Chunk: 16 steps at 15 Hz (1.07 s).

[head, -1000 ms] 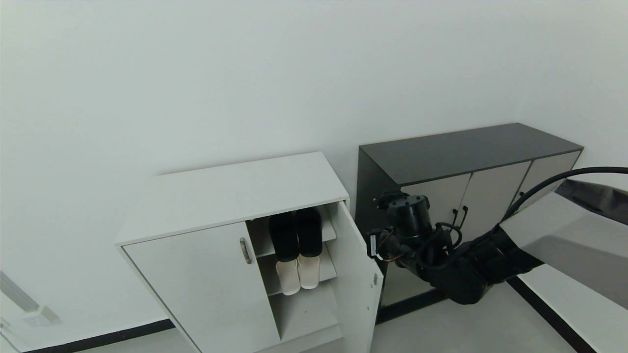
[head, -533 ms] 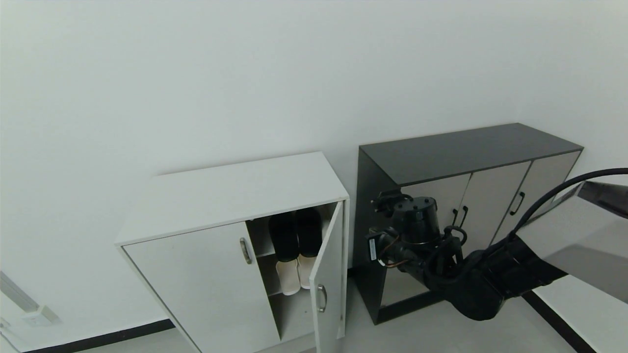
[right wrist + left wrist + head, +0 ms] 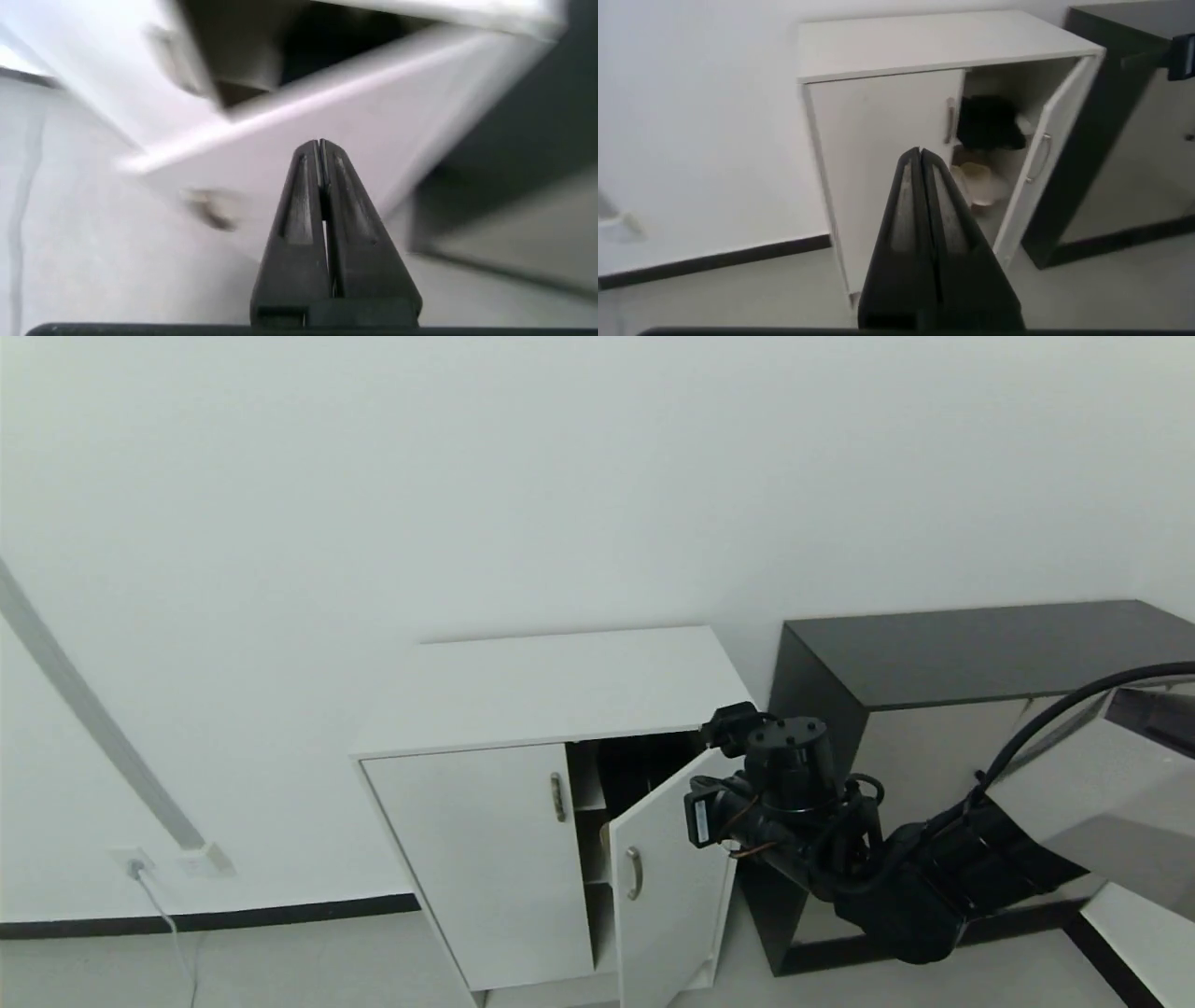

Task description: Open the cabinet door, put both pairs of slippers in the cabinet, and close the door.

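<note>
The white cabinet's (image 3: pixel 551 686) right-hand door (image 3: pixel 667 887) stood wide open a second ago; it has now swung to about half shut, and the right arm has followed it in. The whole head view has also shifted, so the camera moved, not the furniture.

Both pairs are already inside: black slippers (image 3: pixel 990 121) on the upper shelf, beige slippers (image 3: pixel 980 182) on the one below. Judging by that, only the final push remains.

The right gripper (image 3: pixel 321 154) is clenched on nothing, pointing at the door's outer face – whether it touches I cannot tell. The left gripper (image 3: pixel 921 159) is also clenched and empty, well back from the cabinet.

A dark cabinet (image 3: pixel 980 649) stands just beside the white one on the hinge side – close quarters for the right arm. The beige toes sit near the shelf's front edge and might catch the door.
</note>
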Available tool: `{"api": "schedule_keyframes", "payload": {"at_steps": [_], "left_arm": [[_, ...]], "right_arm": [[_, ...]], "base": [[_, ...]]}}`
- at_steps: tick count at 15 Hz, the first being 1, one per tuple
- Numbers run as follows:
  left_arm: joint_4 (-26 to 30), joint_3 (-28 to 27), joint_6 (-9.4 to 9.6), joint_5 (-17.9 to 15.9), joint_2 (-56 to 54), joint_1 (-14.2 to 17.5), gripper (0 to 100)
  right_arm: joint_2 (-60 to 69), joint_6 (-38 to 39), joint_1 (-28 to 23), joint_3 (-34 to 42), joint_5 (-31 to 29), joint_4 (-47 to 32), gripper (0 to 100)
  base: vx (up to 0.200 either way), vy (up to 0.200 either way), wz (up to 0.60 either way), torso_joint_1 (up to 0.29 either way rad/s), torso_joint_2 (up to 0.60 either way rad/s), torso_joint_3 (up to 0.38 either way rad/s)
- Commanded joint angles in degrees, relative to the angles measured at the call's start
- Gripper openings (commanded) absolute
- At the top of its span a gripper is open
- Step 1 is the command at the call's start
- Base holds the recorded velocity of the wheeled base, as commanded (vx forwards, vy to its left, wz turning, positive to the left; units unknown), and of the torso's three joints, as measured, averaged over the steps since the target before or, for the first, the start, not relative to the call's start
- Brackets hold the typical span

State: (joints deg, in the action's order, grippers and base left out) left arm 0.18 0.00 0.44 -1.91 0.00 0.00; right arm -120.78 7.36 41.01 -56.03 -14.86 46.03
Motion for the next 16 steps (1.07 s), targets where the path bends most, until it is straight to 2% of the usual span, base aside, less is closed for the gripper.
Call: {"api": "schedule_keyframes", "payload": {"at_steps": [1,5,9,13,16], "left_arm": [[-0.01,0.0,0.0,-0.02,0.0,0.0,0],[-0.01,0.0,0.0,-0.02,0.09,0.0,0],[-0.01,0.0,0.0,-0.11,0.0,0.0,0],[-0.01,0.0,0.09,-0.2,0.0,0.0,0],[-0.01,0.0,0.0,-0.2,0.0,0.0,0]], "right_arm": [[0.2,-0.07,0.04,0.92,0.8,0.9,0],[0.29,-2.97,-0.05,7.34,6.16,9.78,0],[3.27,-3.58,-0.05,16.57,10.64,14.35,0],[4.51,-4.2,0.04,25.79,11.17,21.56,0],[4.42,-4.11,0.56,29.57,11.17,24.81,0]], "base": [[0.0,0.0,0.0,0.0,0.0,0.0],[0.0,0.0,0.0,0.0,0.0,0.0],[0.0,0.0,0.0,0.0,0.0,0.0],[0.0,0.0,0.0,0.0,0.0,0.0],[0.2,0.0,0.0,-0.007,0.0,0.004]]}}
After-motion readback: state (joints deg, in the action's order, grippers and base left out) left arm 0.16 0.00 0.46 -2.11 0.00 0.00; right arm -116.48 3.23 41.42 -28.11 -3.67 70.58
